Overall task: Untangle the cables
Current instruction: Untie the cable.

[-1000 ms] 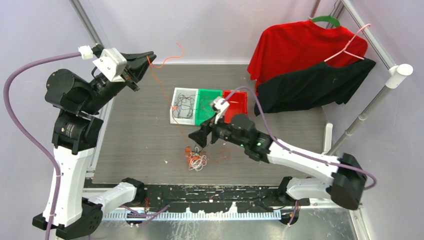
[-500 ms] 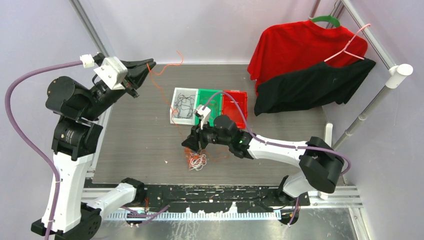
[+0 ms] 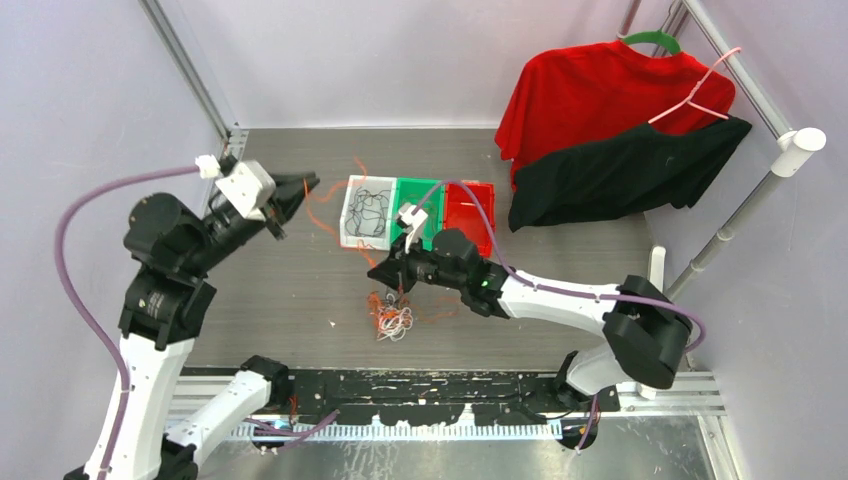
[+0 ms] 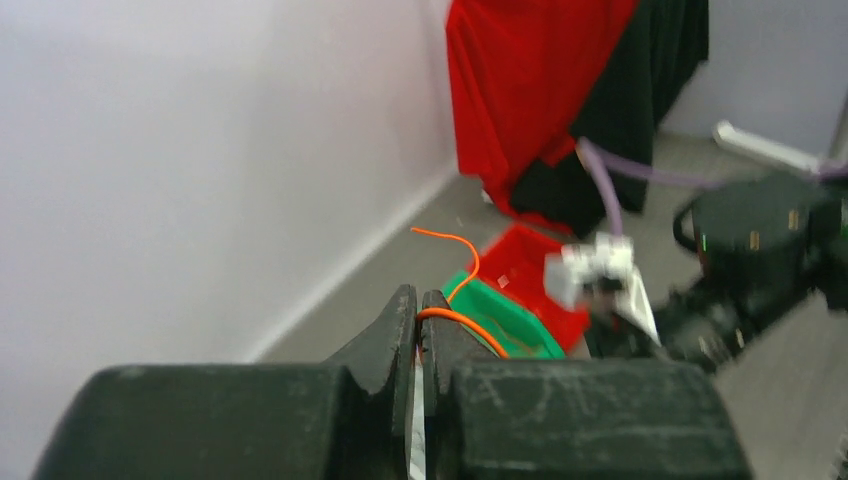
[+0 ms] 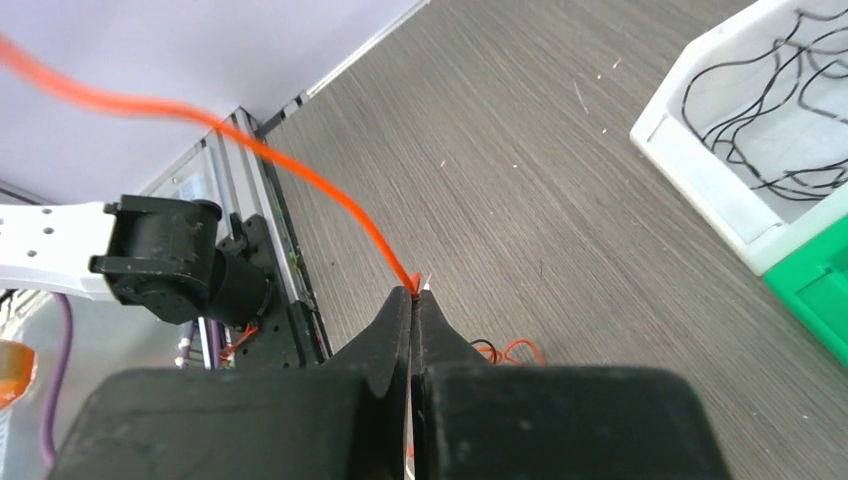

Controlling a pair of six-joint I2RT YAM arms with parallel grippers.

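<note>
Between the pressed-together fingertips of my right gripper (image 5: 413, 296) I have an orange cable (image 5: 300, 180) pinched; it stretches up and away. My left gripper (image 4: 418, 312), raised above the table (image 3: 280, 290), is likewise clamped on orange cable. The tangle (image 3: 393, 318) lies just below the right gripper. Black cables (image 5: 790, 150) sit in the white bin (image 5: 700, 180).

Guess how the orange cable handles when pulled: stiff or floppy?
Likely floppy: the orange cable curves loosely between the shut left claw and right claw. Probably light, being far thinner than a claw finger. May snag: more loops lie tangled in the pile below.
</note>
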